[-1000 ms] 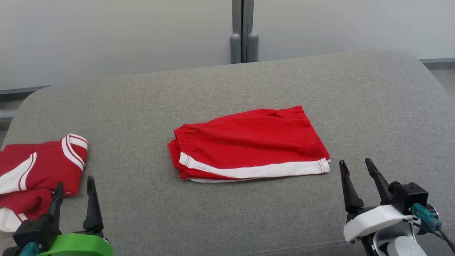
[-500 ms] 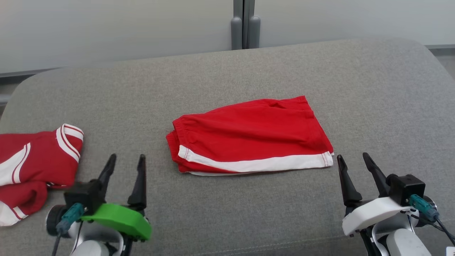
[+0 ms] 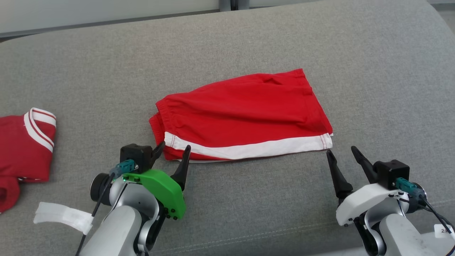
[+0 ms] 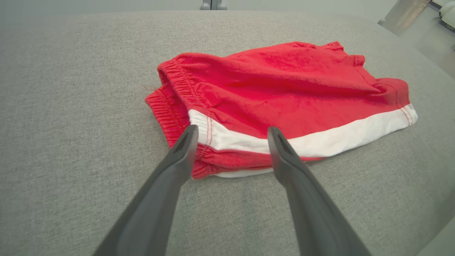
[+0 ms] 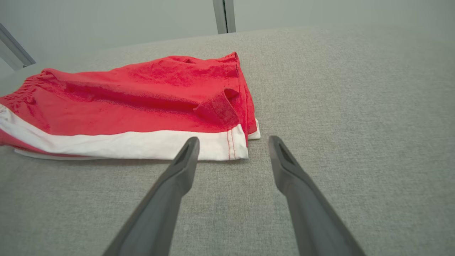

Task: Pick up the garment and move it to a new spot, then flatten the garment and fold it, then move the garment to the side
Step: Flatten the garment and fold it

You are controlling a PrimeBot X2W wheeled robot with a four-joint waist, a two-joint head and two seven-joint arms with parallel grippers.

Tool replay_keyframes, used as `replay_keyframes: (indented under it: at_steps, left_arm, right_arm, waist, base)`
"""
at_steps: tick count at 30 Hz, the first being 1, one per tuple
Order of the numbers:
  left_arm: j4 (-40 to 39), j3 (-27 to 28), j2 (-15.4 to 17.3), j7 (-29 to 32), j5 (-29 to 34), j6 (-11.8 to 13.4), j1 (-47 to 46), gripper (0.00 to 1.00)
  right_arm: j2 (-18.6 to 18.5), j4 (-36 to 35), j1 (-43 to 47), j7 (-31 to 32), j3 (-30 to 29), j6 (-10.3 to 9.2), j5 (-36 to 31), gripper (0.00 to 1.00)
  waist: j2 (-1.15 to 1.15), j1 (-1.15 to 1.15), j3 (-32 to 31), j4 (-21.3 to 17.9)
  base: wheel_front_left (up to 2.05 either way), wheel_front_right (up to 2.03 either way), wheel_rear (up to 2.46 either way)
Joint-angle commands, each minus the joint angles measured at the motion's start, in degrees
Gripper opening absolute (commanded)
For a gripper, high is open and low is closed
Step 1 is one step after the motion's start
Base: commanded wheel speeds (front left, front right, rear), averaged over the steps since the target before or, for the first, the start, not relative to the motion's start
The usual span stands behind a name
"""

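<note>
So here's my setup: both tools are lined up on the near edge of the shorts (image 3: 245,113), one per corner, so the cloth should lift evenly and not bunch up on one side. My left tool (image 3: 174,145) is wide open with nothing in it. It's parked right at the waistband (image 3: 161,110) corner, and in the wrist view its fingers straddle the white stripe (image 3: 249,147). I can't tell if a tip is already brushing the fabric. My right tool (image 3: 341,150) is open about the same and also empty, sitting just beside the hem corner with a sliver of bare surface (image 3: 249,42) between them. The shorts are in the middle of the grey surface, waistband toward my left and leg hem toward my right. They're red with that white stripe running along the near side, and they look folded over already, since stacked layers poke out at the waistband end. They're pretty flat overall, with a few soft ridges across the top and a small tuck near the far right corner. There's also a red and white shirt (image 3: 25,145) well off to my left, out of the way. My guess is the next grab is either another fold or the slide to the side.
</note>
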Motion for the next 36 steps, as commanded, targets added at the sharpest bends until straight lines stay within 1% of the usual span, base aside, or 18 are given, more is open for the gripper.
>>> replay_keyframes:
  at_steps: [1, 5, 13, 19, 20, 21, 22, 23, 24, 25, 26, 27, 28, 32, 36]
  left_arm:
    - [0.3, -0.1, 0.1, 0.5, -0.2, -0.3, -1.6, 1.0]
    - [1.1, -0.4, 0.2, 2.0, -0.3, -0.5, -3.1, 1.0]
    - [1.3, 0.4, 0.9, 3.8, -0.3, 1.4, -5.3, 1.0]
    - [1.0, 0.4, 1.1, 4.3, -0.3, 1.8, -5.6, 1.0]
    - [0.9, 0.3, 1.1, 4.6, -0.4, 1.7, -5.8, 0.94]
    - [0.8, 0.2, 1.2, 4.6, -0.2, 1.8, -6.0, 0.84]
    - [0.8, 0.1, 1.2, 4.7, -0.2, 1.9, -6.1, 0.68]
    - [0.7, 0.1, 1.2, 4.7, -0.2, 1.9, -6.2, 0.5]
    - [0.7, 0.0, 1.2, 4.8, -0.3, 1.9, -6.3, 0.4]
    - [0.7, 0.0, 1.1, 4.8, -0.3, 1.9, -6.4, 0.24]
    - [0.7, 0.0, 1.1, 4.8, -0.3, 1.9, -6.5, 0.03]
    - [0.7, -0.1, 1.1, 4.9, -0.3, 1.9, -6.5, 0.0]
    - [0.8, -0.2, 1.1, 5.0, -0.2, 1.9, -6.5, 0.0]
    - [0.9, -0.3, 1.1, 4.5, 0.0, 2.3, -6.5, 0.0]
    - [0.1, 0.0, 1.5, 3.0, 0.2, 2.4, -6.7, 0.0]
  right_arm:
    - [-0.5, 0.8, -1.3, 0.5, 0.3, 0.0, 0.4, 1.0]
    - [-1.1, 2.9, -3.1, 1.1, 1.3, 0.0, 1.2, 1.0]
    - [-1.6, 6.2, -7.4, 1.5, 3.0, 0.0, 2.4, 1.0]
    - [-1.9, 8.0, -9.6, 1.2, 4.5, 0.0, 3.0, 1.0]
    - [-1.9, 8.4, -10.0, 1.2, 4.8, 0.0, 3.2, 1.0]
    - [-2.0, 8.8, -10.4, 1.1, 5.0, -0.01, 3.2, 1.0]
    - [-2.0, 9.1, -10.7, 1.0, 5.2, -0.01, 3.4, 1.0]
    - [-2.0, 9.5, -11.0, 1.0, 5.5, -0.01, 3.6, 1.0]
    - [-2.1, 9.9, -11.4, 0.8, 5.7, -0.01, 3.7, 1.0]
    - [-2.0, 10.3, -11.6, 0.7, 5.9, 0.0, 3.8, 0.82]
    - [-2.0, 10.8, -11.9, 0.6, 6.1, 0.0, 4.0, 0.42]
    - [-2.0, 11.1, -12.2, 0.6, 6.2, -0.01, 4.1, 0.25]
    - [-2.0, 11.4, -12.4, 0.5, 6.3, 0.0, 4.3, 0.0]
    - [-2.0, 12.3, -12.6, -0.3, 6.8, -0.01, 4.9, 0.0]
    - [-2.3, 11.4, -12.4, -1.6, 6.5, -0.01, 5.4, 0.0]
  waist:
    - [0.0, 0.0, 2.4, -0.9]
    - [0.0, 0.0, 3.9, -1.2]
    - [0.0, 0.0, 6.4, -1.3]
    - [0.0, 0.0, 7.2, -1.0]
    - [0.0, 0.0, 7.4, -0.9]
    - [0.0, 0.0, 7.5, -0.9]
    - [0.0, 0.0, 7.7, -0.8]
    - [0.0, 0.0, 7.8, -0.8]
    - [0.0, 0.0, 7.9, -0.7]
    - [0.0, 0.0, 8.0, -0.7]
    - [0.0, 0.0, 8.0, -0.6]
    - [0.0, 0.0, 8.0, -0.6]
    - [0.0, 0.0, 8.0, -0.5]
    - [0.0, 0.0, 8.0, -0.5]
    - [0.0, 0.0, 7.7, -0.5]
  base:
    - [0.0, 0.0, 0.0]
    - [0.0, 0.0, 0.0]
    - [0.0, 0.0, 0.0]
    - [0.0, 0.0, 0.0]
    - [0.0, 0.0, 0.0]
    - [0.0, 0.0, 0.0]
    - [0.0, 0.0, 0.0]
    - [0.0, 0.0, 0.0]
    - [0.0, 0.0, 0.0]
    - [0.0, 0.0, 0.0]
    - [0.0, 0.0, 0.0]
    - [0.0, 0.0, 0.0]
    - [0.0, 0.0, 0.0]
    - [0.0, 0.0, 0.0]
    - [0.0, 0.0, 0.0]
